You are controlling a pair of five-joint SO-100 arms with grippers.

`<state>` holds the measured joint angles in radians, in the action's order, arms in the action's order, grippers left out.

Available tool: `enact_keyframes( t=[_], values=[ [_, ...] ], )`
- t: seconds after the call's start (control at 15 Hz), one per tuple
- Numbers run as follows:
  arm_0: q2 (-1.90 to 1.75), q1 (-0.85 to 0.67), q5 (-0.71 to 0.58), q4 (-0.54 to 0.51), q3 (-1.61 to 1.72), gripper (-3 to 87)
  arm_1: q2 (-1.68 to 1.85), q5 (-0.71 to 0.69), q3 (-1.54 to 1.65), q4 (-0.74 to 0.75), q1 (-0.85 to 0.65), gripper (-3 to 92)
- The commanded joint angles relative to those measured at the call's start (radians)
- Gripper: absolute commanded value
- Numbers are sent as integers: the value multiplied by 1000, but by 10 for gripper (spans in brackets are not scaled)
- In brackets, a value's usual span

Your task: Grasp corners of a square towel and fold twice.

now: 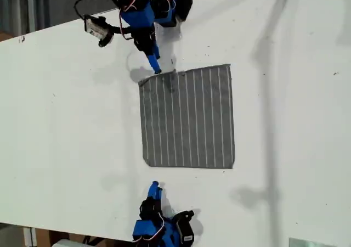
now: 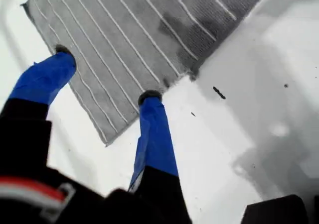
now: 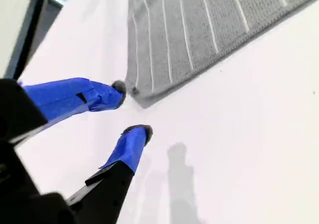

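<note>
Judging by its look, the towel (image 1: 188, 118) is light, soft and limp: a grey striped cloth that will drape and sag from wherever it is pinched, and may slide on the smooth white table (image 1: 66, 121) if pushed instead of lifted. It lies flat and unfolded, about mid-table in the exterior view. The sensible holds are its corners, each pinched just inside the hem so that only one layer comes up.

My first end effector (image 2: 105, 72) is at the upper left corner (image 1: 141, 82) in the exterior view. Its jaws are spread wide, one fingertip (image 2: 62, 50) over the cloth and the other at the hem. That corner (image 2: 105, 143) sits between them, a little back from the tips. The hem shows a small ripple just beside it. It holds nothing yet.

My second end effector (image 3: 130, 109) is only partly open, and empty over bare table. It is near the lower left corner (image 1: 148, 162) but short of it, with the tip of that corner (image 3: 142, 102) just ahead of the jaws
</note>
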<state>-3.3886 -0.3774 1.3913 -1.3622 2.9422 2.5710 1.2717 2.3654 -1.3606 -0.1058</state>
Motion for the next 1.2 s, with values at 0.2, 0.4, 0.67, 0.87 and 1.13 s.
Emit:
enact_keyframes(
  t=[0.2,0.4,0.67,0.87,1.13],
  values=[
    [1006,313,129,210,-485,138,-721,92,-301,-25,318,337],
    [1046,364,187,414,-359,148,-738,268,-296,74,560,339],
    [1169,380,166,591,-325,145,-951,379,-347,268,719,350],
    [1178,382,166,629,-296,141,-1065,382,-350,407,735,352],
    [1238,382,158,692,-282,133,-1157,351,-407,459,706,34]
  ],
)
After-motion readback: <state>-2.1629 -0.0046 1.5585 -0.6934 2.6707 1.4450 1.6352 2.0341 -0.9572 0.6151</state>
